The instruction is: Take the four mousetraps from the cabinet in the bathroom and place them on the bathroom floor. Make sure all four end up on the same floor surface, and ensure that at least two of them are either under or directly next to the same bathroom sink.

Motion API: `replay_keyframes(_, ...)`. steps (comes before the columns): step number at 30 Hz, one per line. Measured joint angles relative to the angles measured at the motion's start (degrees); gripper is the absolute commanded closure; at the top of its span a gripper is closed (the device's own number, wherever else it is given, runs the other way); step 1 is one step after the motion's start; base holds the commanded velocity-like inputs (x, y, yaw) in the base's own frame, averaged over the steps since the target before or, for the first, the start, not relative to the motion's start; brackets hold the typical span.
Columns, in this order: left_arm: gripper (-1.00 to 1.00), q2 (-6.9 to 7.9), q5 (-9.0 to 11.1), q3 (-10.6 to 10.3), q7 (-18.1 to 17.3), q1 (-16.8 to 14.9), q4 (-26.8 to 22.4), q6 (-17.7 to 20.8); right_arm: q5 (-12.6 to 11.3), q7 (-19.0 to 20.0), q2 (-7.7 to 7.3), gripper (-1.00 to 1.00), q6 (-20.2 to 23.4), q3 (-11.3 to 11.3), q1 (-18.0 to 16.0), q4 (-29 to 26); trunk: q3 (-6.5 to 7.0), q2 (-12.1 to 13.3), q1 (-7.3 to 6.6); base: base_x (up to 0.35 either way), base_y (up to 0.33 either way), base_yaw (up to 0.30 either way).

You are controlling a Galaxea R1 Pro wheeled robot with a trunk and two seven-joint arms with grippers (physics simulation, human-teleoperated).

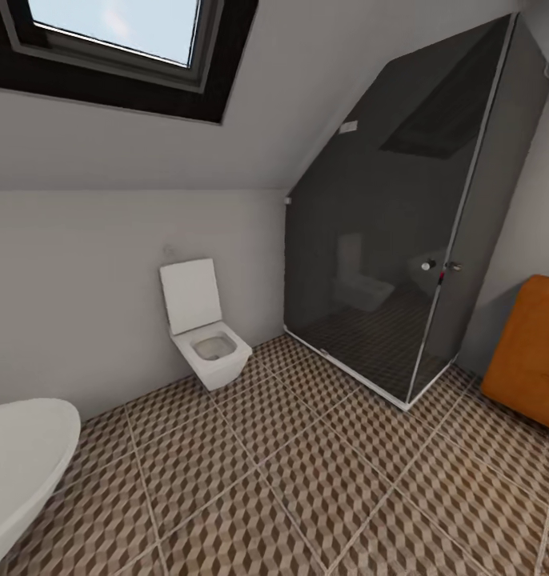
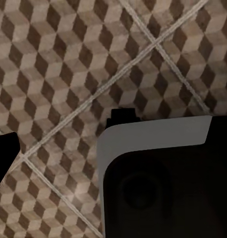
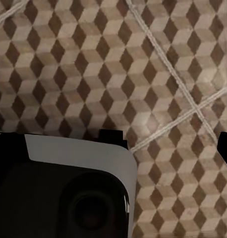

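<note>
both hands hang above bathroom floor (image 1: 306, 480), touching nothing.

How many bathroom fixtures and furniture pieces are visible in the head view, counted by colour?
White: 2, the toilet and the bathtub
Dark grey: 1, the glass shower
Orange: 1, a padded piece at the right edge
Total: 4

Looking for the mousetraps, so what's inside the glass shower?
Through the dark glass shower, only shaded patterned tiles and a faint reflection of the toilet show. No mousetraps visible; the tint obscures its far corners.
</note>
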Motion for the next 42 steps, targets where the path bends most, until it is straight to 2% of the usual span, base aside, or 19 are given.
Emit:
replay_keyframes(27, -1.00, 0.00, 0.00, 0.00, 0.00, 0.00, 0.00, 0.00, -0.01, 0.00, -0.15, -1.00, 0.02, -0.04, 0.00, 0.03, 0.73, 0.00, 0.00, 0.000, 0.000, -0.287)
replay_keyframes(42, -1.00, 0.00, 0.00, 0.00, 0.00, 0.00, 0.00, 0.03, -0.10, -0.01, -0.05, -1.00, 0.21, -0.11, 0.00, 0.03, 0.25, 0.00, 0.00, 0.000, 0.000, -0.273)
